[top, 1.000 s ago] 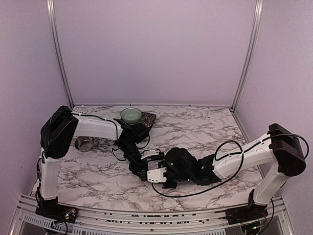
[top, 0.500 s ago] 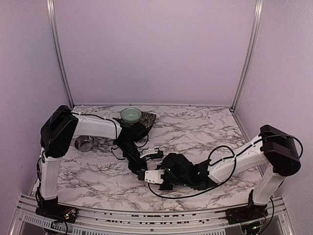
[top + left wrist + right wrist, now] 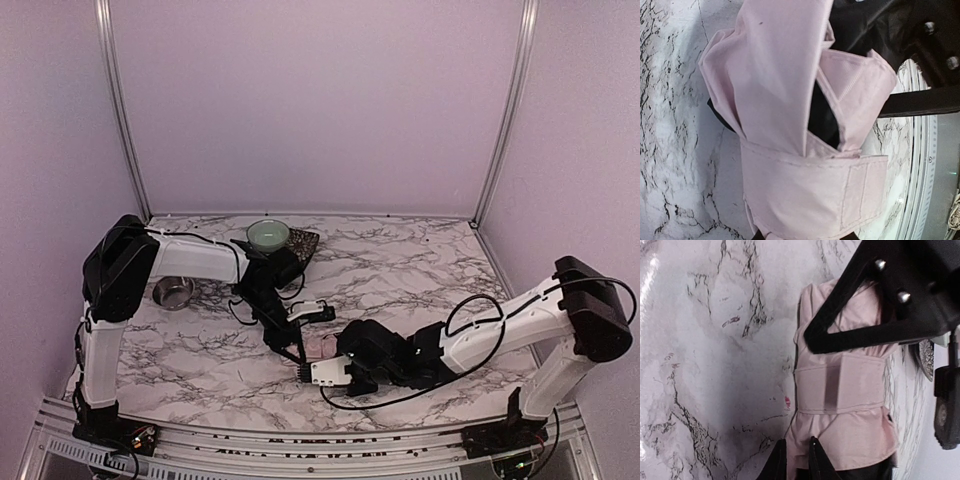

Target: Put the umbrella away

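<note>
1. The umbrella point(image 3: 322, 347) lies folded on the marble table point(image 3: 400, 270), just below the middle of the overhead view, squeezed between the two arms' tips.
2. Up close in the left wrist view it's a bundle of pale pink fabric with black lining showing in the folds.
3. The closure strap point(image 3: 805, 180) goes right round the bundle, and its stitched tab is pressed flat at the lower right of that view.
4. The left gripper point(image 3: 297, 352) comes down on it from the upper left. In the right wrist view one of its black fingers lies across the upper part of the bundle. From where I stand it has the umbrella clamped.
5. The right gripper point(image 3: 794, 460) reaches in from the right. Its two dark tips sit at the bottom edge of its own view, only a sliver apart, right at the fabric's end. I can't tell whether they're pinching the cloth.
6. A green bowl point(image 3: 268, 235) stands near the back edge, and a small metal bowl point(image 3: 173, 293) sits on the left, both well away from the umbrella.
</note>
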`<state>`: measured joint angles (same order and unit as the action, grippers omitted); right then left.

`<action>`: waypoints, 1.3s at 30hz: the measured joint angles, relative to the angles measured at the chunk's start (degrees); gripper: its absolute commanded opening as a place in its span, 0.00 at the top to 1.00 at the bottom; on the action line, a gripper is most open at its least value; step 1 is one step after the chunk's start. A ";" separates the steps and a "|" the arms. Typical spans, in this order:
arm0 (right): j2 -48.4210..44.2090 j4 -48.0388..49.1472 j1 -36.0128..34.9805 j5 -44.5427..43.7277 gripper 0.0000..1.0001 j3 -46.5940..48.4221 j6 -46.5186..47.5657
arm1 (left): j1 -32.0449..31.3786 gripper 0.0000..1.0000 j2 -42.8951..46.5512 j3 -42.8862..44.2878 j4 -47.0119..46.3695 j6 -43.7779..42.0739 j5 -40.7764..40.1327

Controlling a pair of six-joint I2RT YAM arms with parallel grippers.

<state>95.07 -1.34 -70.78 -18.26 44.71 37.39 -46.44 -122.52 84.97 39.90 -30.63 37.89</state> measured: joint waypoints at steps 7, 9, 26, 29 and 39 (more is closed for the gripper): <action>-13.07 0.09 -0.15 6.73 0.82 0.07 -1.16 | -0.24 0.63 1.77 -0.70 -1.01 -0.42 -4.63; -15.45 0.76 -0.11 7.98 0.82 0.04 -1.99 | -0.37 0.56 3.13 -2.01 -2.21 -0.59 -7.69; -33.00 5.55 13.81 20.72 0.00 1.01 -13.55 | -3.93 0.01 22.51 -18.49 -17.14 -5.14 -24.09; -27.41 1.42 16.87 24.74 0.01 8.55 -15.02 | -4.07 0.01 29.20 -22.05 -19.26 -3.67 -25.51; 1.46 -23.17 13.53 29.14 0.12 37.86 -15.39 | -0.98 0.01 44.22 -30.25 -21.92 16.37 -47.74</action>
<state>96.53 -24.51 -57.25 10.87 82.56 22.00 -47.42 -78.30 54.72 17.98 -14.26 -9.85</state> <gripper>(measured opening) 0.888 0.992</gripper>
